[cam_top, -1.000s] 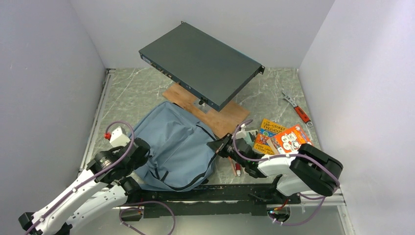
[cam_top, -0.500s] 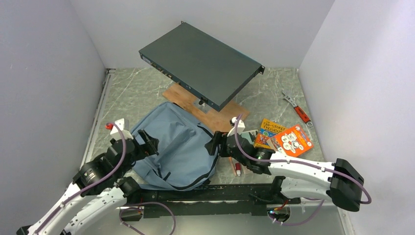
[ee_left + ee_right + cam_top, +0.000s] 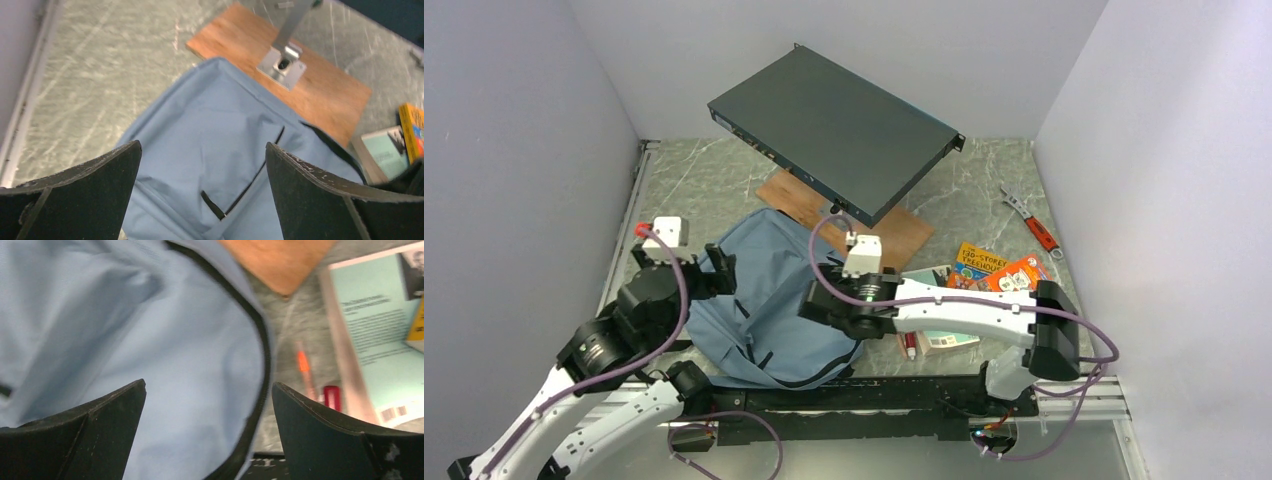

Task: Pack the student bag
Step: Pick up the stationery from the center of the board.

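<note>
The student bag [image 3: 769,300] lies flat on the table [image 3: 689,190], directly beneath the 2 sets of jaws. The left jaws and right jaws both gape wide, holding nothing. Just beyond the right jaws, books [image 3: 984,275] and a pen [image 3: 303,365] lie outside the bag, so packing looks barely begun.

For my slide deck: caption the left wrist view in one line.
Open left gripper hovers above the blue-grey student bag; wooden board and teal book lie beyond.
</note>
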{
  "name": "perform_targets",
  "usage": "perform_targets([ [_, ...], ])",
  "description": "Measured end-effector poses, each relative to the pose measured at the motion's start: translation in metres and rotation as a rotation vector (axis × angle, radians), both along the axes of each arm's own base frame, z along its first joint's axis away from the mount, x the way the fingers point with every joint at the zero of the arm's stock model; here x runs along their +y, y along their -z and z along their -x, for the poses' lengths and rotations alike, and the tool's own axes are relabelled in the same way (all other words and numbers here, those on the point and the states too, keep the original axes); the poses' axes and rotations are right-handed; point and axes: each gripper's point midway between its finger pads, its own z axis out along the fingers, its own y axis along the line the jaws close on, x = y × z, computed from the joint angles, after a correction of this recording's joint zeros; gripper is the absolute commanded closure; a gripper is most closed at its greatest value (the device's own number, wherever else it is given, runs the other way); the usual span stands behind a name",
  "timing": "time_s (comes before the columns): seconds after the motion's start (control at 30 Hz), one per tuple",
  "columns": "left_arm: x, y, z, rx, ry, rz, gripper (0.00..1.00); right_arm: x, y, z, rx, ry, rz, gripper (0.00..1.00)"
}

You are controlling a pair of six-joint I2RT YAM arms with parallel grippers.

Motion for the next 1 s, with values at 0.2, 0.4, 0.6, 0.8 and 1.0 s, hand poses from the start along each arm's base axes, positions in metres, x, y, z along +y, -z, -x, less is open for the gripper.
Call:
perform_targets([
  [0.2, 0.042, -0.026, 0.008, -0.15, -0.138, 0.028, 0.0, 0.062, -0.021, 0.004, -0.009, -0.041, -0.126, 0.0],
  [0.4, 0.072, -0.02, 0.021, -0.222, -0.227, 0.058, 0.0, 0.116, -0.027, -0.015, -0.047, 0.0, -0.237, 0.05],
  [0.6, 0.075, -0.01, 0.021, -0.227, -0.235, 0.04, 0.0, 0.132, -0.001, -0.034, -0.057, 0.04, -0.221, 0.36],
  [0.8, 0.074, -0.009, 0.019, -0.218, -0.228, 0.008, 0.0, 0.139, 0.022, -0.052, -0.043, 0.069, -0.196, 0.4],
  [1.0, 0.068, -0.01, 0.015, -0.224, -0.208, 0.0, 0.0, 0.138, 0.029, -0.054, -0.022, 0.068, -0.194, 0.95],
])
